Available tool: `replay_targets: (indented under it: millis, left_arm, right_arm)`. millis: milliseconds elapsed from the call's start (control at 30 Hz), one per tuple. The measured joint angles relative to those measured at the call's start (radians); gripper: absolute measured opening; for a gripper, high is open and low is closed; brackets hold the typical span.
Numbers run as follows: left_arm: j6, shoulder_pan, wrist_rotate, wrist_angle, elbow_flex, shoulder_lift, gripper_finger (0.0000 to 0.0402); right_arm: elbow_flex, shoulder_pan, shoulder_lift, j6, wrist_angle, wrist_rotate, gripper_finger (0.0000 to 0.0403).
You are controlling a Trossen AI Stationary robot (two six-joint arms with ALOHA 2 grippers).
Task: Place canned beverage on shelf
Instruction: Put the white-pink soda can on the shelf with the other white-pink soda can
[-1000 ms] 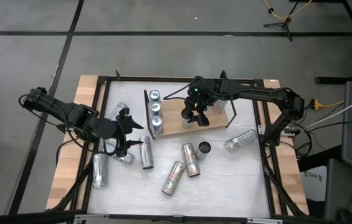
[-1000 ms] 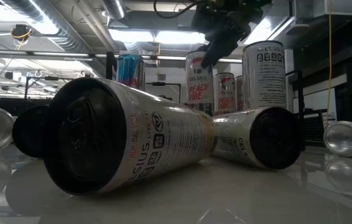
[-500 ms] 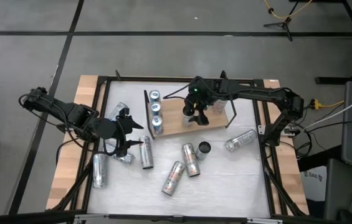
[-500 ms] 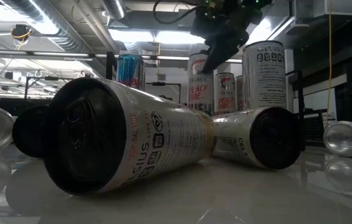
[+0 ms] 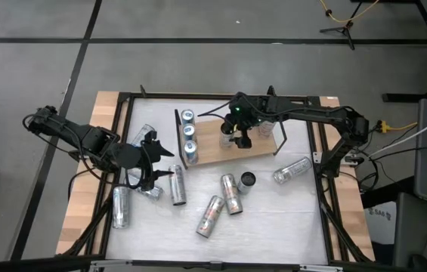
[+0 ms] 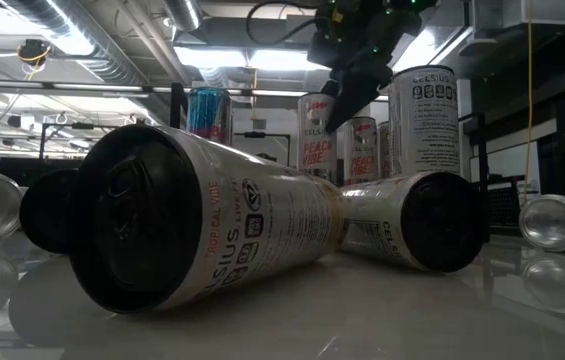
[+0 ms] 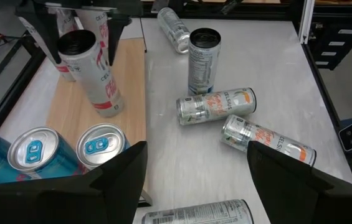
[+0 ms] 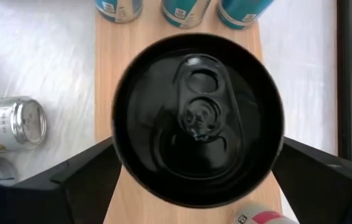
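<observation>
Can [image 5: 238, 139] stands upright on the shelf [image 5: 213, 152], near its middle, black top filling the right wrist view, the right gripper [image 5: 236, 130] reaching down over it from the table's far right with jaws spread either side, apparently clear of its wall. Left gripper [image 5: 151, 160] hangs high at the table's left above lying cans, jaws apart and empty.

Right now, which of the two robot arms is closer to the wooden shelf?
The right. The right gripper hangs directly over the shelf, around an upright can. The left gripper waits off the shelf's end, above the white table.
</observation>
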Motion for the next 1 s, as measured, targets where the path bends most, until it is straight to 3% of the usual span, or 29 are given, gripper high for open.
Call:
replay_targets:
  millis: [1000]
  left_arm:
    - [0.000,0.000,-0.001,0.000,0.000,0.000,0.0267]
  right_arm:
    - [0.002,0.000,-0.092,0.081,0.095,-0.012,0.0381]
